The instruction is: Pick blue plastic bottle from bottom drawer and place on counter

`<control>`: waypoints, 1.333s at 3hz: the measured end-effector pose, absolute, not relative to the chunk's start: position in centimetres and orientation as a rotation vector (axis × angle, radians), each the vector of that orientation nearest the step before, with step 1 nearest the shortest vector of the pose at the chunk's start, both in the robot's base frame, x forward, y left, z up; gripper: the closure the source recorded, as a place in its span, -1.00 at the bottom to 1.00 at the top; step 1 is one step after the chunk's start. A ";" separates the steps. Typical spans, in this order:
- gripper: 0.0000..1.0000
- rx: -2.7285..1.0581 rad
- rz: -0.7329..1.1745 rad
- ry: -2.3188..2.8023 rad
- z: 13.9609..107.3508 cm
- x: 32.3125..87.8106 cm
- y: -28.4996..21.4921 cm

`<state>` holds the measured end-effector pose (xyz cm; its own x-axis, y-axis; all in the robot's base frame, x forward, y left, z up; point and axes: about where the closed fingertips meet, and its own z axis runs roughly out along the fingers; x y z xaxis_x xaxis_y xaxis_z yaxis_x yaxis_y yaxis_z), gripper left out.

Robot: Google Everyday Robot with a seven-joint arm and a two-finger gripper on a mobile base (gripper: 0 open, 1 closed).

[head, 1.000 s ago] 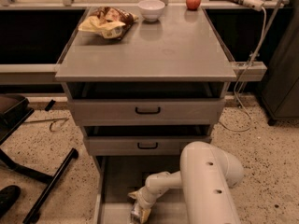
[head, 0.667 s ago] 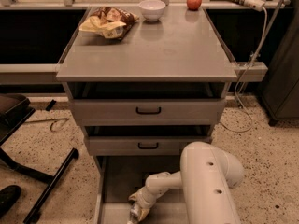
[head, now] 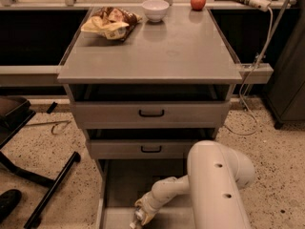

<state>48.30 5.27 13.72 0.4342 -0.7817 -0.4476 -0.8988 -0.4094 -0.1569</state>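
The bottom drawer [head: 119,185] stands pulled out under the cabinet, its grey floor showing. My white arm reaches down into it, and the gripper [head: 138,217] sits low over the drawer floor at the picture's bottom edge. A small pale thing [head: 134,223] shows right at the gripper's tip; it may be the blue plastic bottle, but most of it is cut off by the edge. The counter [head: 162,46] is the broad grey cabinet top above.
On the counter lie a crumpled snack bag [head: 109,23], a white bowl [head: 156,9] and a red apple [head: 198,1] at the back. Two upper drawers with black handles [head: 151,113] are partly open. Black chair legs [head: 47,190] stand on the floor to the left.
The gripper has hardly moved. Nothing on the counter has moved.
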 end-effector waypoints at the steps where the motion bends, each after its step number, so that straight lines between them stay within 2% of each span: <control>1: 1.00 -2.313 0.223 1.457 18.9 51.3 0.2; 2: 1.00 -2.263 0.052 1.508 25.9 54.6 -3.4; 3: 1.00 -2.196 -0.114 1.487 34.2 58.1 -3.2; 4: 1.00 -2.140 -0.169 1.444 38.6 59.2 -0.7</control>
<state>59.17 -0.74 38.57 0.4154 -0.8887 -0.1941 -0.8200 -0.2735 -0.5028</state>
